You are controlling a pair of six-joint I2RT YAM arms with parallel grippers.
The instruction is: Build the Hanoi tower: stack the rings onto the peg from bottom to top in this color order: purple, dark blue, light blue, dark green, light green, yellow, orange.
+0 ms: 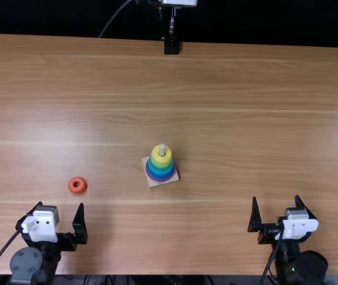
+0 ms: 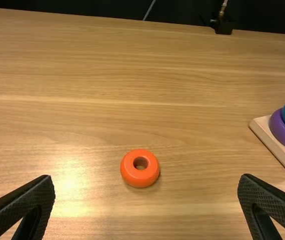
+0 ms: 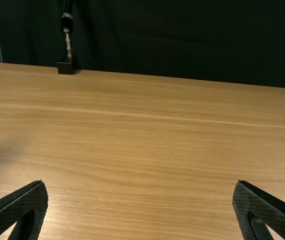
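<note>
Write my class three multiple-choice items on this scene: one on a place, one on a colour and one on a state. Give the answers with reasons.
1. Where is the orange ring?
A) Around the peg
B) On the table, apart from the tower
C) In the right gripper

2. What colour is the topmost ring on the peg?
A) Purple
B) Dark blue
C) Yellow

3. What state is the left gripper in?
A) Open and empty
B) Shut on a ring
C) Shut on the peg

Answers:
1. B: the top view shows bare wood between it and the tower.
2. C: a yellow ring sits above the green and blue ones, just under the peg's tip.
3. A: its fingers stand wide apart and grip nothing.
</note>
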